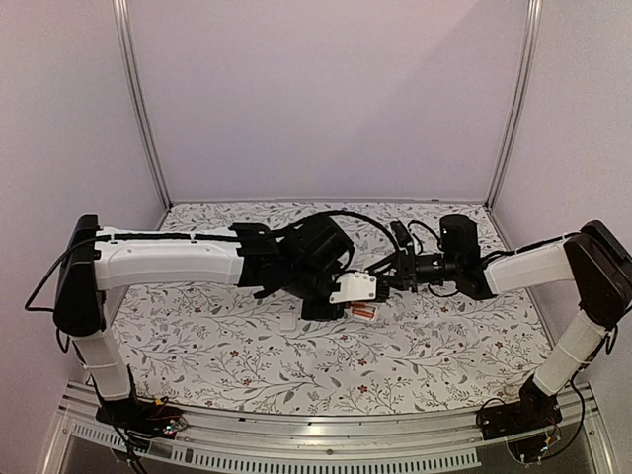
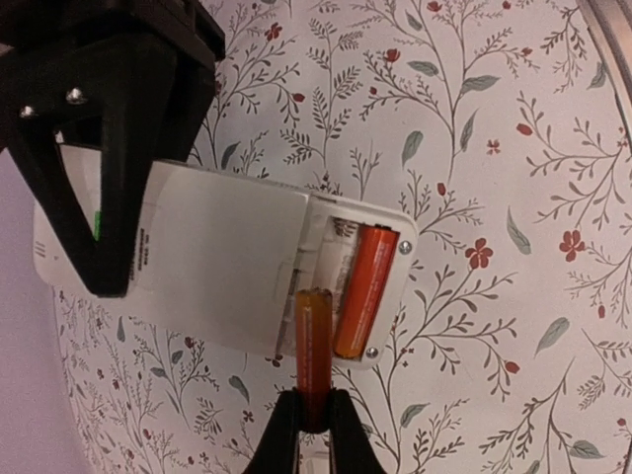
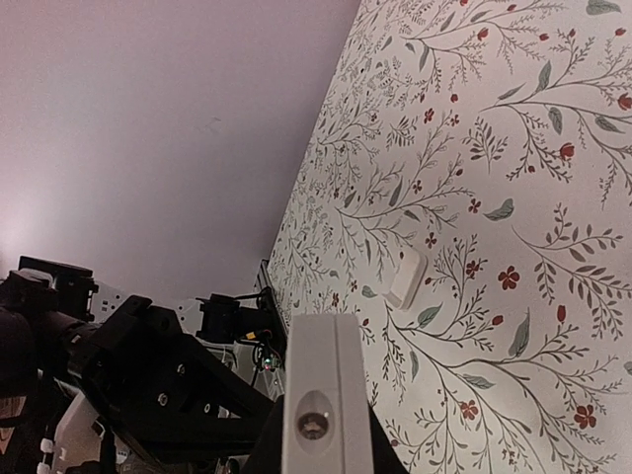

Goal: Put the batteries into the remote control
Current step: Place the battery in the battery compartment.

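Clamped remote control (image 2: 227, 262) in right gripper for steadiness; pinched second battery (image 2: 314, 346) in left gripper (image 2: 314, 420), fed from 6 o'clock beside seated battery (image 2: 365, 291).

Before me the remote control (image 3: 318, 375) rises end-on. A recess shows round at its foot, in my gripper (image 3: 318, 462), jaws close either side. Up-right of the remote: white cover plate (image 3: 407, 279) on floral cloth (image 3: 513, 148). Left: black arm (image 3: 148, 380).
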